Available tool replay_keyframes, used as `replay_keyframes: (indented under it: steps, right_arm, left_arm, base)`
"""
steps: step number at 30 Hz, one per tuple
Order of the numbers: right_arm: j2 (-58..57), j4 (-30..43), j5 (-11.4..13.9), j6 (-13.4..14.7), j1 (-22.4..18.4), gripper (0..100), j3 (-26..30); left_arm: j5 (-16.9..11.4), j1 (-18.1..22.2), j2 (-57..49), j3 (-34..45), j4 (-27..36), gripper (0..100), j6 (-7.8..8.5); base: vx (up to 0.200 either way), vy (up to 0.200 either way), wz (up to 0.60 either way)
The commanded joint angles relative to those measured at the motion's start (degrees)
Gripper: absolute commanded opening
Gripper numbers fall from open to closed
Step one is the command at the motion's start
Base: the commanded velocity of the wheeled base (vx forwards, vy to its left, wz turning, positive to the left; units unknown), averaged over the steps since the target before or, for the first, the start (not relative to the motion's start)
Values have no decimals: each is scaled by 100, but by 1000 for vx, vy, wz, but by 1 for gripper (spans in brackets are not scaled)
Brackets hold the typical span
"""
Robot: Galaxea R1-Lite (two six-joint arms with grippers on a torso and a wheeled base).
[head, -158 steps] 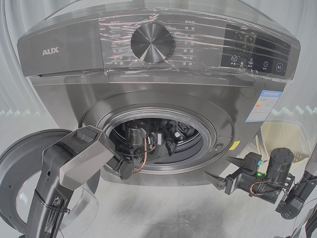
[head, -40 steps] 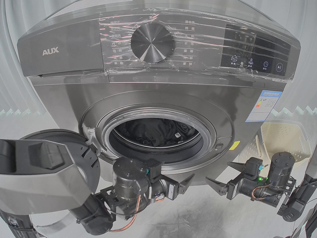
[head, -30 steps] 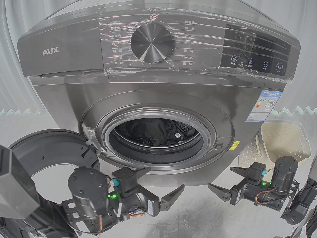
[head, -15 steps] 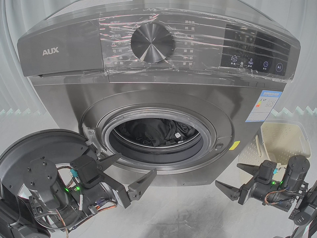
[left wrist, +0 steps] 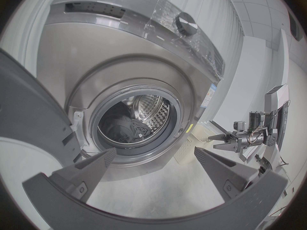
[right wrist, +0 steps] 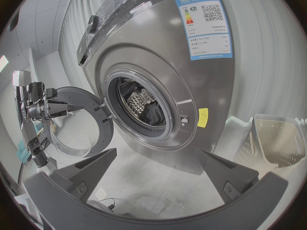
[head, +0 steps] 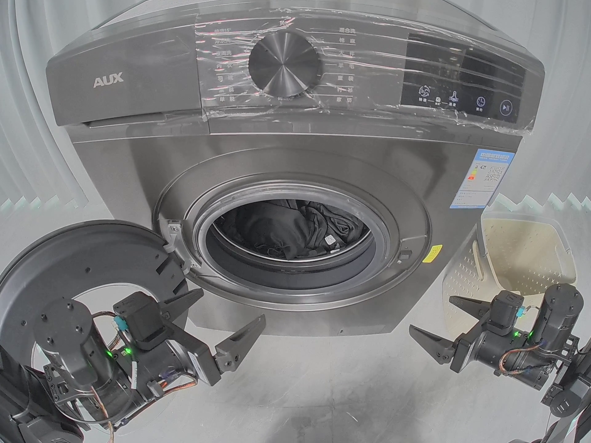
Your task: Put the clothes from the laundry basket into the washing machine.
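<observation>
The fingers (head: 240, 341) of the left gripper (head: 231, 307) are spread wide and hold nothing, low above the floor (head: 345, 383) in front of the open door (head: 80, 259), below the left side of the round opening. Those of the right gripper (head: 433, 314) are likewise spread and bare, low beside the laundry basket (head: 529, 253), which stands on the floor by the right front corner of the washing machine (head: 295, 149). The dark clothes (head: 289, 229) lie heaped inside its drum (left wrist: 150, 107).

I judge this a staged test room: washing machine (head: 295, 155) with film-wrapped control panel (head: 345, 63), pale curtains (head: 24, 93) behind, bare grey floor (head: 345, 383), panelled ceiling (right wrist: 38, 10).
</observation>
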Motion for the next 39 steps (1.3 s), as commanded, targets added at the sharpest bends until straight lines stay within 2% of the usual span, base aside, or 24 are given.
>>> replay_keyframes:
  steps: [1, 4, 8, 12, 15, 17, 21, 23, 25, 28, 29, 32, 34, 38, 39]
  right_arm:
    - [-72, 36, -3, 10, -30, 100, 101]
    - [-256, 80, -64, 1, -30, 100, 101]
    - [-564, 107, -231, 1, 14, 100, 101]
    - [-889, 212, -258, -17, -30, 100, 101]
    - [-1109, 722, -249, 1, -118, 100, 101]
    - [-1478, 1346, -187, 1, -276, 100, 101]
    - [-1838, 1926, -170, 45, -460, 100, 101]
    - [-2014, 2155, -179, 54, -566, 100, 101]
    - [-2269, 2348, -187, 45, -592, 100, 101]
    - [-2910, 2866, -223, 36, -592, 100, 101]
    - [-3042, 2990, -231, 27, -583, 100, 101]
    - [-4273, 4211, -231, -17, -610, 100, 101]
    - [-5029, 4879, -240, -43, -706, 100, 101]
    - [-6092, 5591, -258, -78, -1243, 100, 84]
    - [-6092, 5591, -258, -78, -1243, 100, 84]
  left_arm:
    - [-1, 72, -106, 141, -79, 100, -6]
    - [16, 81, -247, 255, -220, 100, 56]
    - [16, 72, -625, 413, -264, 100, 47]
    - [16, 90, -774, 571, -264, 100, 38]
    - [25, 239, -721, 642, -255, 100, 21]
    - [7, 371, -625, 721, -255, 100, 30]
    - [7, 397, -633, 756, -264, 100, 3]
    - [16, 415, -695, 835, -264, 100, 56]
    - [69, 415, -765, 879, -272, 100, 65]
    - [412, 415, -1205, 879, -44, 100, 3]
    - [447, 424, -1293, 879, 0, 100, 3]
    - [473, 450, -2303, 879, 756, 100, 21]
    - [447, 441, -3086, 879, 1477, 100, 56]
    - [508, 555, -4211, 870, 2857, 100, 293]
    - [508, 555, -4211, 870, 2857, 100, 293]
  base:
    - [-200, 0, 0]
    - [-200, 0, 0]
    - [-200, 0, 0]
    - [0, 0, 0]
    - [-67, 0, 0]
    - [-200, 0, 0]
    - [-200, 0, 0]
    - [-200, 0, 0]
    - [-200, 0, 0]
    - [-200, 0, 0]
    - [-200, 0, 0]
    - [-200, 0, 0]
    - [0, 0, 0]
    - [0, 0, 0]
    - [0, 0, 0]
